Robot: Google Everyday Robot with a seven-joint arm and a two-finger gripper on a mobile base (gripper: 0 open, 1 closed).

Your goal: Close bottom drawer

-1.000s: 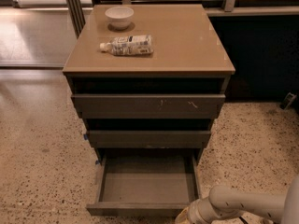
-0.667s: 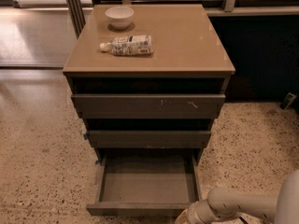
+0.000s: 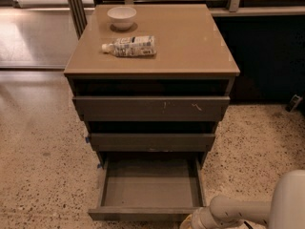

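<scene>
1. Plainly, the bottom drawer (image 3: 150, 187) stands pulled well out from the foot of the cabinet (image 3: 190, 37), with its empty box open to view and its flat front facing away from the cabinet.
2. Its long axis runs across the cabinet's width, so the way shut is straight back, under the middle drawer (image 3: 152, 141).
3. The gripper (image 3: 189, 222) sits by the right end of the drawer front, on the side away from the cabinet. Whether it touches the front, I cannot tell, but it is clenched.
4. The coming move is probably a push toward the cabinet. Contact this far off-centre might skew the drawer.
</scene>
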